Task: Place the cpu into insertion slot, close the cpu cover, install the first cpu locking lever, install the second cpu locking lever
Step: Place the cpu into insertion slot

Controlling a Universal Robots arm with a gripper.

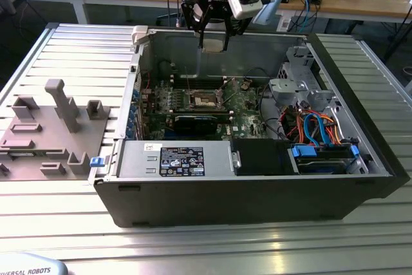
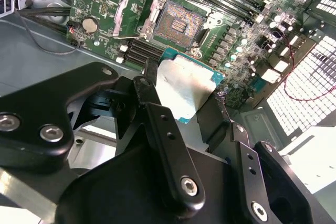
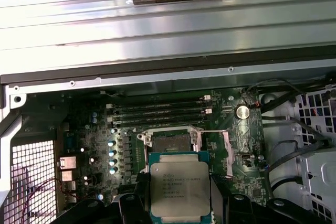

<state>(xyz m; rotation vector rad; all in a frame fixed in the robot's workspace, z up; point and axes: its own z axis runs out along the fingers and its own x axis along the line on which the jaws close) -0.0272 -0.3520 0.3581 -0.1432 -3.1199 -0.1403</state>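
My gripper [image 1: 214, 38] hangs above the inside of an open computer case, shut on the cpu [image 2: 184, 85], a flat square chip with a silver top and green edge. In the first wrist view the cpu [image 3: 181, 187] sits between the black fingers [image 3: 126, 205], well above the board. The insertion slot [image 2: 178, 23] lies bare on the green motherboard [image 2: 252, 35], its dark pin field exposed. The cpu cover [image 2: 122, 11] is flipped up beside the slot. In the exterior view the insertion slot [image 1: 205, 99] lies below and in front of the gripper.
The case walls [image 1: 225, 191] ring the motherboard. A black card [image 1: 196, 123] and a power supply [image 1: 180, 159] lie in front of the slot; a drive cage [image 1: 296, 85] and cables [image 1: 315, 127] sit at the exterior view's right. A grey fixture [image 1: 58, 127] stands on the table at the left.
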